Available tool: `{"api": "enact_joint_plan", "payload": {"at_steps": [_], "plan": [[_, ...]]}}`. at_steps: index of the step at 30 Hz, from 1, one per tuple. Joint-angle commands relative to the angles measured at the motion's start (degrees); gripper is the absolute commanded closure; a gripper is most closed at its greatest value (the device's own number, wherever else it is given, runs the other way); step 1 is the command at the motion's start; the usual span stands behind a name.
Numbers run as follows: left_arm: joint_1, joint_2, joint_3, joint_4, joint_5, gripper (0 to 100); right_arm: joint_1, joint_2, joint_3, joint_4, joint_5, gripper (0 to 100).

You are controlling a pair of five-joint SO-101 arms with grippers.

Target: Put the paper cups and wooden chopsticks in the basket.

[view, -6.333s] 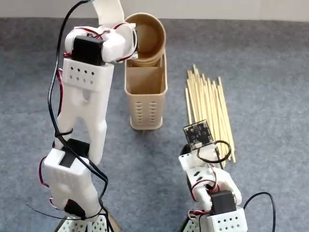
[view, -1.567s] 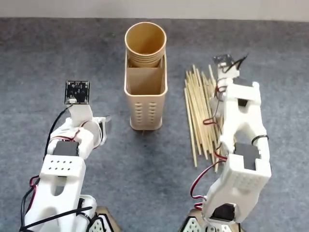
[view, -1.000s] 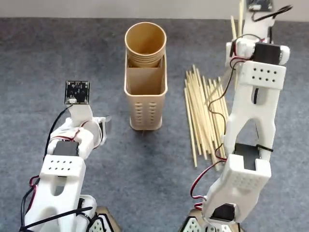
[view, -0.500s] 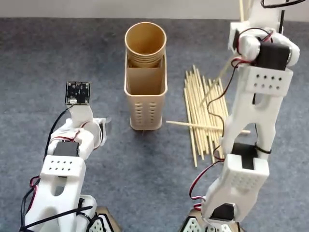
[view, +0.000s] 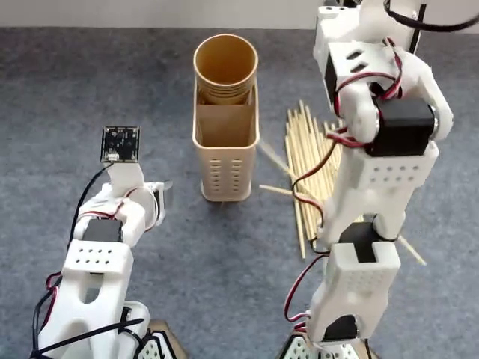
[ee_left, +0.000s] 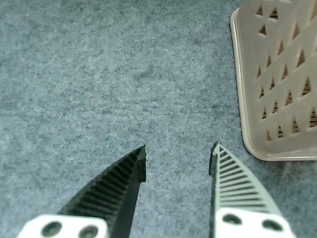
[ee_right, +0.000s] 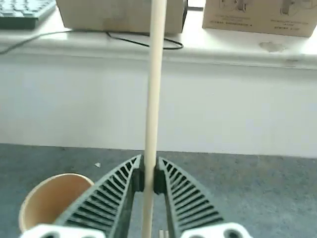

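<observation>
A tan slotted basket [view: 226,153] stands mid-table, with a stack of paper cups [view: 225,66] in its far compartment. Wooden chopsticks [view: 318,168] lie in a pile to its right, and a few strays [view: 278,191] lie crosswise at the pile's edge. My right arm [view: 378,105] rises high over the pile. In the right wrist view my right gripper [ee_right: 148,174] is shut on one upright chopstick [ee_right: 154,89], with a cup [ee_right: 52,204] below it. My left gripper [ee_left: 179,151] stands open low over the carpet, just left of the basket [ee_left: 277,74], holding nothing.
Grey carpet covers the table. Beyond its far edge a white wall and a shelf with boxes [ee_right: 252,15] and a cable show. One stray chopstick [view: 412,250] lies at the right behind the raised arm. Open carpet lies left of the basket.
My right arm rose from the pile with a chopstick and swung left toward the basket. Some chopsticks fell and now lie crosswise beside the pile. The left arm came down and opened its gripper.
</observation>
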State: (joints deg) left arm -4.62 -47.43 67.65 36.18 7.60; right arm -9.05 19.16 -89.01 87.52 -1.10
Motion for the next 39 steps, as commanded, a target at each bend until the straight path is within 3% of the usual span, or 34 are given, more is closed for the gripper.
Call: {"api": "enact_joint_plan", "payload": {"at_steps": [1,14,25,39], "plan": [[0.57,-1.27,-0.31,-0.97,0.09,78,-2.77,-0.22,-2.77,2.51,-2.99,97.6],[0.57,-1.27,-0.4,-1.05,0.09,78,-16.4,2.86,-11.65,8.48,-3.16,97.6],[0.57,-1.27,-0.31,-1.05,0.09,78,-15.6,18.33,-12.09,4.35,-2.99,97.6],[0.57,-1.27,-0.22,-2.37,0.09,78,-18.15,19.12,-12.09,8.4,-0.88,97.6]]}}
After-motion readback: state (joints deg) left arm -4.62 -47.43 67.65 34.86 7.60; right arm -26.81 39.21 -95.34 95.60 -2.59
